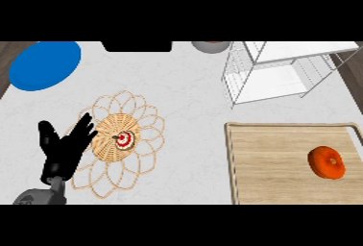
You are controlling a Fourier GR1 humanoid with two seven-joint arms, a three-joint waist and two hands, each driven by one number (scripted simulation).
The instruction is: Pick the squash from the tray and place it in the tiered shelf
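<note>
An orange, rounded squash [327, 162] lies on the wooden tray [276, 163] at the lower right. Beyond the tray stands the white wire tiered shelf [284, 72] at the upper right, with nothing on its visible shelves. My left hand [64, 144] rests open at the lower left, fingers up, far from the tray. My right hand is not visible anywhere.
A woven wicker mat [120, 141] with a small red-and-white object [123, 139] on it lies beside my left hand. A blue plate [44, 65] sits at the upper left. A black object [138, 46] and a grey bowl [210, 46] stand at the back edge.
</note>
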